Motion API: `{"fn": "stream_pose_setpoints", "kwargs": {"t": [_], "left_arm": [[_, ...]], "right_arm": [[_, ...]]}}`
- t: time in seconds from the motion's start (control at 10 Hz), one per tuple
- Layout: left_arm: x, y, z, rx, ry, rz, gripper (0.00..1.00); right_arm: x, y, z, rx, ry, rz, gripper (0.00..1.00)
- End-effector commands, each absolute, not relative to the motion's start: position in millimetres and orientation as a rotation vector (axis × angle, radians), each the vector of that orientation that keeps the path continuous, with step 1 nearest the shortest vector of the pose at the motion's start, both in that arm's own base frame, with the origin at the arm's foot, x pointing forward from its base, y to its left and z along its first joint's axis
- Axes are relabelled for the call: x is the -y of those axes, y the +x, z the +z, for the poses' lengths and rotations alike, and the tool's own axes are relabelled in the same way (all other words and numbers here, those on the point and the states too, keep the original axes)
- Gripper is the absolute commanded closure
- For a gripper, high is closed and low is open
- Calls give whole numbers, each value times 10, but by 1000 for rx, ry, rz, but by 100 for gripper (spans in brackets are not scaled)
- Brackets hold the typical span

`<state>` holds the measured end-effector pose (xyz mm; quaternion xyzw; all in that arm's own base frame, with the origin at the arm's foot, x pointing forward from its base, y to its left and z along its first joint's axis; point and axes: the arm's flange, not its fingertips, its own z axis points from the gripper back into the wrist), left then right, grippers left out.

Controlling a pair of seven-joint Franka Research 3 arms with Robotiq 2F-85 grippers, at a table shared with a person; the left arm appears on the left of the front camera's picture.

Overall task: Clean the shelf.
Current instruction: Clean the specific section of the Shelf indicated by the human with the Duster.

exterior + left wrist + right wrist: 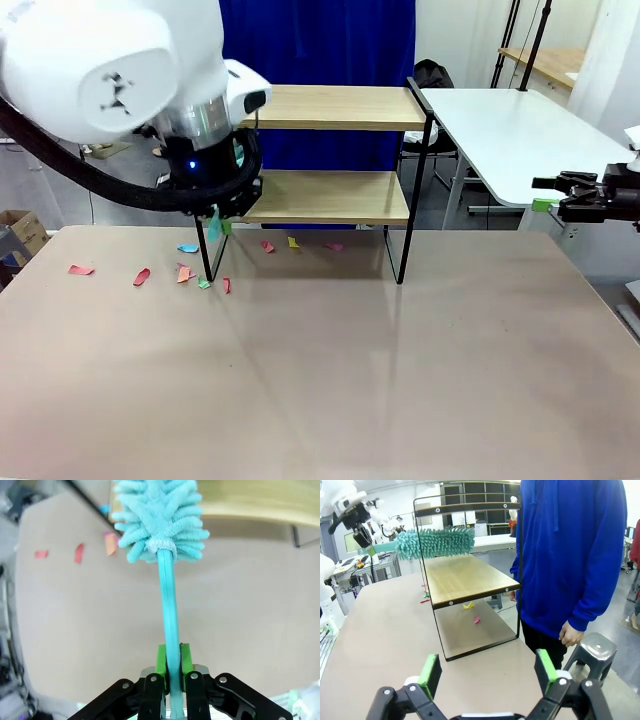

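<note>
The left gripper [170,661] pinches the duster [160,515], its head straight ahead at the shelf [330,197], whose boards run sideways toward the spread right gripper [487,672].

Bright, even room light fills all three views, and shadows stay faint. In the front view the table [420,380] has a dull sheen, with a pale streak running toward the lower edge. The shelf [330,195] legs cast only weak shadows. The white left arm [100,70] at upper left is nearly blown out. The left wrist view curves at its left edge, while the duster [160,515] looks crisp. In the right wrist view the shelf's frame bows slightly.
</note>
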<state>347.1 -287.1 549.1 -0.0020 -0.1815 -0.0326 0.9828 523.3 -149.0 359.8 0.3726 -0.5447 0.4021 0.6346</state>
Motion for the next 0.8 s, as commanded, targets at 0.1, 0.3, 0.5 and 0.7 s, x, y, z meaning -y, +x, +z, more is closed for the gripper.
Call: {"fn": "stream_pose_setpoints", "kwargs": {"t": [0.1,0.3,0.5,0.7], "left_arm": [[2606,3186,5714,329,-110,-315,87],[2385,2977,5900,244,-167,-530,87],[2071,2760,6041,182,-207,-760,87],[1755,2669,6053,77,-172,-872,87]], "right_arm": [[1471,5245,3642,1221,839,915,0],[1471,5245,3642,1221,839,915,0],[1471,5245,3642,1221,839,915,0],[1471,5245,3642,1221,839,915,0]]}}
